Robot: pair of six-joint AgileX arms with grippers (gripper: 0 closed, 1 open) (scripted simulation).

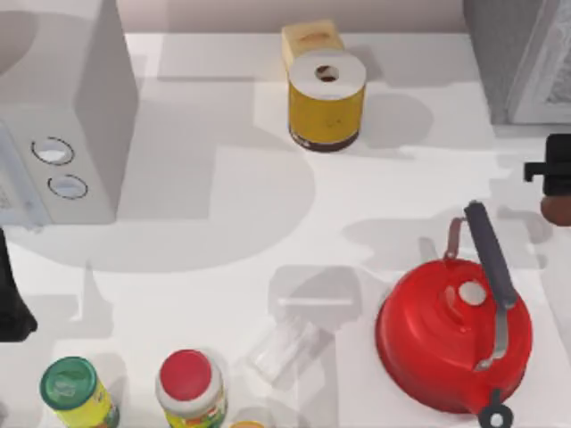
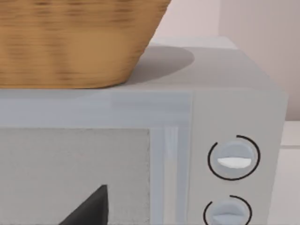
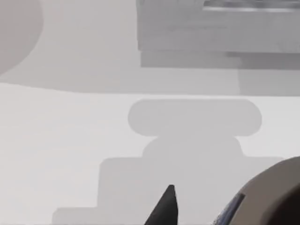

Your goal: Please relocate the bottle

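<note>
The small slim dark reddish-brown bottle [image 1: 558,211] is located at the far right edge of the white counter [image 1: 223,232], where only a rounded part of it is seen. It is positioned directly beside the black right gripper [image 1: 549,169]. In the right wrist view, a rounded object, apparently the same bottle [image 3: 276,197], is seen close to one dark finger [image 3: 164,208], above the counter. Whether the bottle is gripped cannot be told.

A round red kettle with a dark handle [image 1: 455,334] is placed near the bottle, toward the counter's middle. A clear glass tumbler [image 1: 285,348], a red-lidded jar [image 1: 189,388] and a green-lidded jar [image 1: 76,392] are lined along the near edge. A yellow cylindrical canister [image 1: 326,102] is set at the back.

The left gripper [image 1: 13,303] is parked at the left edge, facing the light grey microwave [image 2: 234,117]. Whether it is open or closed cannot be told.
</note>
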